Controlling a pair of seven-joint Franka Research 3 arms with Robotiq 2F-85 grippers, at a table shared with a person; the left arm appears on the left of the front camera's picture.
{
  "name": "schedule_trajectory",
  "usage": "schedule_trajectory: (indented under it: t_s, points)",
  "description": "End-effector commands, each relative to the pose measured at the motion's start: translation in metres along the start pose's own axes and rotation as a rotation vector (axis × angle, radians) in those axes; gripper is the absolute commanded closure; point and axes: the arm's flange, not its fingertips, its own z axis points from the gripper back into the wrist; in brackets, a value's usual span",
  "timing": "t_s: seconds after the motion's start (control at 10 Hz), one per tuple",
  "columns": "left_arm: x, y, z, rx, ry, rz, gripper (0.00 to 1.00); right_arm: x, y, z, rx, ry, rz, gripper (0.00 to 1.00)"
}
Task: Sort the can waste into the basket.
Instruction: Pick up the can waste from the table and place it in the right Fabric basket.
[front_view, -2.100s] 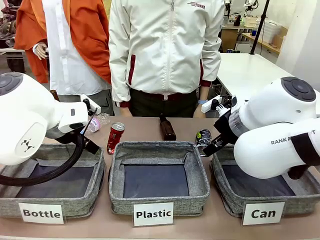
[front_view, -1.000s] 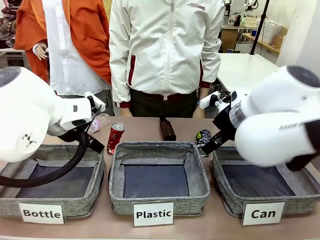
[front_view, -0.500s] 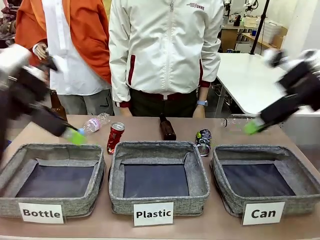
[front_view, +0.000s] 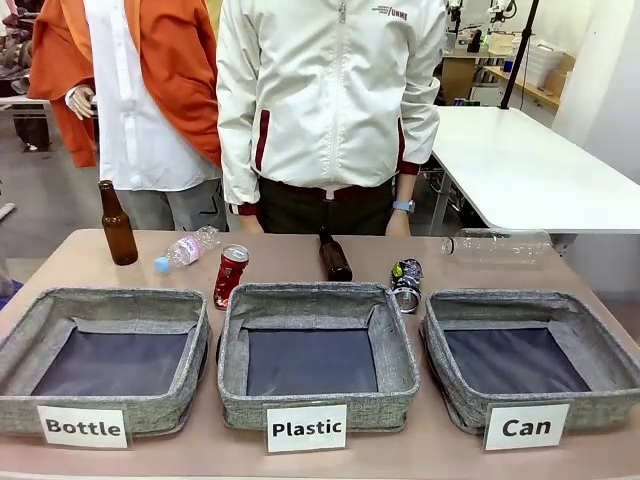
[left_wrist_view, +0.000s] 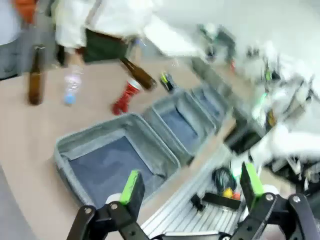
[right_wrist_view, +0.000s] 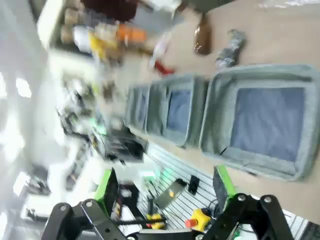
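Beyond left gripper: red crushed metal can; jaws wide, empty
Right gripper: wide, empty
Risk: mispick; brown glass bottle near dark crushed can

We record black jointed fingers with green pads and silver screws on the left gripper, and the same build on the right gripper. The person wears a white zip jacket with dark red pocket and cuff trim, red chest lettering and a blue wristband.

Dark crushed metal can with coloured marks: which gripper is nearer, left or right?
Right. The right gripper hangs on the robot's side of the grey fabric Can basket, the dark can at its far corner. The left gripper hangs by the Bottle basket, farther off.
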Motion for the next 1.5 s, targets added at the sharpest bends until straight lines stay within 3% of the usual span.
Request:
schedule_trajectory:
  t_s: [0.0,0.2,0.3,0.4,1.1,1.4]
  points:
    - [-0.067,0.017,-0.031,-0.002,-0.221,0.121,0.0,0.02,-0.044,0.016,0.12,-0.165,-0.075,0.0]
    - [-0.058,0.029,-0.037,0.04,-0.291,0.264,0.0,0.01,-0.071,0.024,0.176,-0.296,-0.131,0.0]
    - [-0.048,0.033,-0.041,0.045,-0.298,0.274,0.0,0.008,-0.074,0.02,0.165,-0.336,-0.121,0.0]
    - [-0.033,0.051,0.044,0.04,-0.262,0.252,0.0,0.003,-0.075,0.035,0.123,-0.26,-0.166,0.0]
    - [-0.033,0.051,0.044,0.04,-0.262,0.252,0.0,0.002,-0.074,0.031,0.127,-0.269,-0.188,0.0]
    - [-0.033,0.051,0.044,0.04,-0.262,0.252,0.0,0.043,0.012,-0.052,-0.218,-0.07,0.028,0.0]
